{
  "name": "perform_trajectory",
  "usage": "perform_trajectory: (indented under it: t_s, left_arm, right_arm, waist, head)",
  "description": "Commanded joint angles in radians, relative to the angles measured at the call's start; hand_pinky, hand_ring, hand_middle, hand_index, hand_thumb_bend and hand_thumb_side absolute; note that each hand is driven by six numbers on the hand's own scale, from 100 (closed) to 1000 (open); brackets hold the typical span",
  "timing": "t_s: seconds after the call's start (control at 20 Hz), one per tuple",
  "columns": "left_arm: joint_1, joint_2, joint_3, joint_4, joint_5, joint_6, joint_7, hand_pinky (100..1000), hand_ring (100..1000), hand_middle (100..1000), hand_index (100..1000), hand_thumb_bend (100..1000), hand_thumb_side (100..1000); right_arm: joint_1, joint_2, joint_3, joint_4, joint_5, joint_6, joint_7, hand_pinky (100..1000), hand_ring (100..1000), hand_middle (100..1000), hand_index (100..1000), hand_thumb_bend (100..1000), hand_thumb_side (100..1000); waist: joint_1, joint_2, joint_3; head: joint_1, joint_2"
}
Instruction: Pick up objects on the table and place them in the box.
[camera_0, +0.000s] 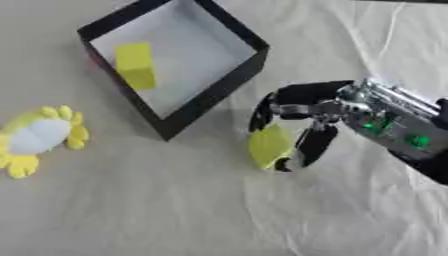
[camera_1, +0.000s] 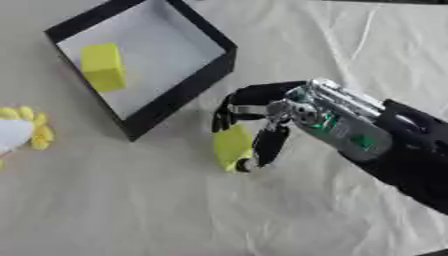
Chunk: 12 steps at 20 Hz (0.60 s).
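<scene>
All across the frame we see a table (camera_0: 131, 215) under a pale, wrinkly cloth. Up in the upper left sits our box (camera_0: 223, 85), black on the outside and white on the inside, turned like a diamond. At the right side of the frame our right hand (camera_0: 302, 112) comes in on its black and silver arm. Its fingers (camera_0: 261, 112) and thumb (camera_0: 311, 145) are curled round a yellow block (camera_0: 267, 145), one on each side, so we have hold of it. That block is near the middle of the frame, just below and to the right of the box's near corner, and outside the box. At the left edge a flat yellow and white toy (camera_0: 39, 137), shaped like a flower, lies on the cloth, well apart from our hand. Inside the box, by its left wall, another yellow block (camera_0: 136, 65) lies on the white floor.
</scene>
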Motion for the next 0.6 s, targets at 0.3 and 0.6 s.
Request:
perform_trajectory:
  t_s: [0.3,0.6]
  left_arm:
    - [-0.006,0.017,0.000,-0.002,0.003,0.001,-0.008,958,1000,935,862,127,799]
    - [-0.003,0.032,0.003,-0.006,-0.001,-0.006,-0.007,957,1000,935,863,122,792]
  right_arm:
    - [-0.012,-0.012,-0.012,0.008,-0.046,0.022,-0.051,762,635,515,632,122,100]
    - [-0.045,-0.071,-0.115,-0.110,-0.175,0.046,-0.116,749,612,482,593,100,100]
  waist:
    - [0.008,-0.001,-0.001]
    - [0.009,-0.009,-0.011]
  head:
    - [-0.002,-0.008]
    - [0.006,-0.004]
